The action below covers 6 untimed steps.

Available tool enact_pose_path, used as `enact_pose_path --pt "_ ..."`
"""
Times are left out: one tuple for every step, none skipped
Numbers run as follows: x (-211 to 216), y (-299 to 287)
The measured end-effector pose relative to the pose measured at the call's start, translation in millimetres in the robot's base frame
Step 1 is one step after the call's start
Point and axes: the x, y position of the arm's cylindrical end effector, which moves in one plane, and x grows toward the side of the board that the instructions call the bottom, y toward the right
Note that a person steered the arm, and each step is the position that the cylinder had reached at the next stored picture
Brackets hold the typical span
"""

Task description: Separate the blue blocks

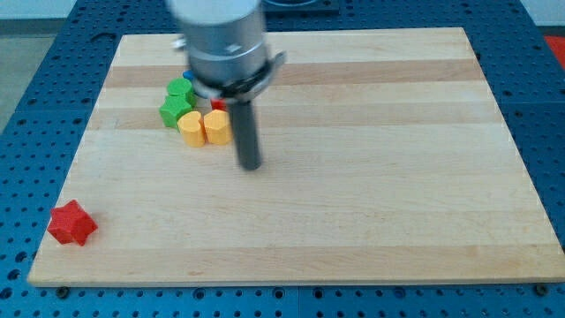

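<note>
My tip [252, 165] rests on the board just right of and below the block cluster at the view's upper left. The cluster holds two green blocks [179, 89] [175, 111], two yellow blocks [191, 129] [216, 127], and a small part of a red block [218, 104] behind the rod. Only a sliver of blue [187, 77] shows at the cluster's top, under the arm's grey body [225, 44]. The blue blocks are otherwise hidden by the arm. My tip is about a block's width right of the right yellow block.
A red star-shaped block [71, 223] lies alone near the board's lower left corner. The wooden board [371, 194] sits on a blue perforated table [26, 106].
</note>
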Motion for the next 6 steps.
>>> enact_pose_path --pt "-76.7 11.4" --pt "-135.8 3.6" --pt "-160.6 -39.4" --pt "-151.3 -102.5" --pt "-123.0 -143.0" --pt "-94.4 -153.7"
